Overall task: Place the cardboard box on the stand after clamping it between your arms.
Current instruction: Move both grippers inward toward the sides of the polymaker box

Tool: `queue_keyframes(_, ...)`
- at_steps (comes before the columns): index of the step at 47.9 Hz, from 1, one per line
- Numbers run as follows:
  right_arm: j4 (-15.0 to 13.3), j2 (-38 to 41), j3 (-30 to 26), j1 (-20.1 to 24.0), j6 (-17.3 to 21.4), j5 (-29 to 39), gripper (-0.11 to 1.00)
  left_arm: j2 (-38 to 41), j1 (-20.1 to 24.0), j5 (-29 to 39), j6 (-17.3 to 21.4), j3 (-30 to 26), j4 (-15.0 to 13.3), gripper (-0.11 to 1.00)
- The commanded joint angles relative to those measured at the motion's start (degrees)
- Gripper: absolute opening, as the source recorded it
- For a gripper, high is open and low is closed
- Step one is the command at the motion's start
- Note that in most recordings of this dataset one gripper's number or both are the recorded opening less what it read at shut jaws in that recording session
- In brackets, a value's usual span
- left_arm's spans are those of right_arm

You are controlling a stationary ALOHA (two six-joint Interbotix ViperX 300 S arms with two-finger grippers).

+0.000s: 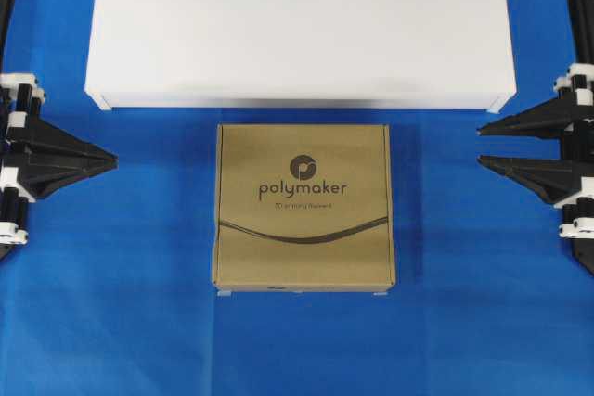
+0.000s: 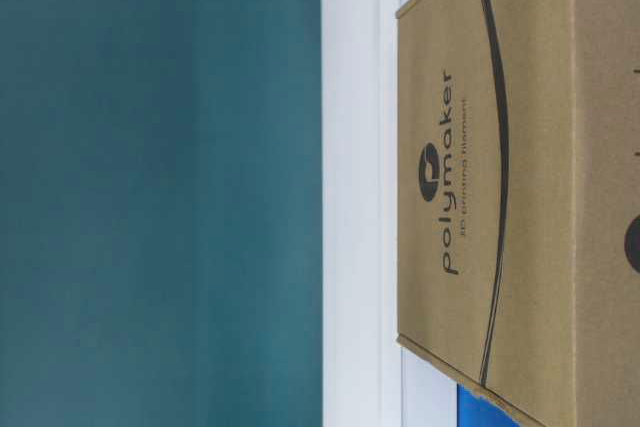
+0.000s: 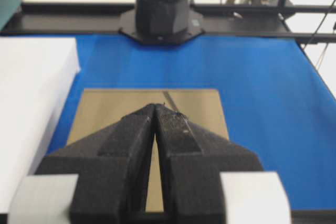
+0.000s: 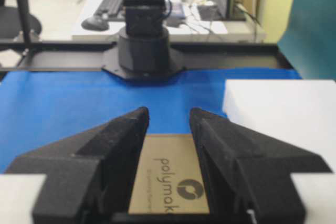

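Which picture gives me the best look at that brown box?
The overhead view: the whole box shows, lid and print, lying before the stand. The table-level view shows it sideways and cropped; the wrist views show parts behind the grippers.

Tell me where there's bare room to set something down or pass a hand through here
The stand top is bare. Blue mat lies open between the cardboard box and the left pincer, between box and right pincer, and along the near edge below the box. Tightest is the narrow strip between box and stand.

arms: black | end effector fingers: wedge-shaped, matte | joints: white
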Motion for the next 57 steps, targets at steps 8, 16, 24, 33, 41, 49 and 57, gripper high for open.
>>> queue_keyframes(8, 3.6, 6.0, -5.6, -1.1, 1.8, 15.1, 0.04, 6.6, -0.1, 15.6, -0.8, -6.7, 2.4, 0.0)
queue_keyframes(16, 3.7, 13.2, -11.8, -1.3, 1.8, 33.3, -0.01, 9.9, -0.1, 29.3, -0.5, -10.7, 2.4, 0.0)
queue_keyframes(24, 3.6, 21.1, -16.1, -1.3, 1.5, 45.5, -0.01, 13.4, -0.1, 36.1, 0.2, -12.7, 2.5, 0.0)
queue_keyframes(33, 1.6, 26.7, -18.5, -1.3, 1.6, 51.1, 0.01, 17.8, 0.0, 38.0, 1.9, -13.6, 2.5, 0.0)
queue_keyframes(41, 1.2, 28.9, -18.5, -1.5, 1.3, 51.9, 0.11, 21.9, 0.0, 38.4, 1.8, -14.2, 2.5, 0.0)
queue_keyframes(49, 1.2, 30.7, -17.2, -1.4, 1.2, 52.7, 0.51, 25.6, 0.0, 37.4, 1.7, -14.8, 2.5, 0.33)
queue_keyframes(57, 1.1, 34.4, -15.2, -1.4, 0.8, 51.1, 0.94, 32.1, 0.0, 35.6, 0.7, -14.9, 2.5, 0.79)
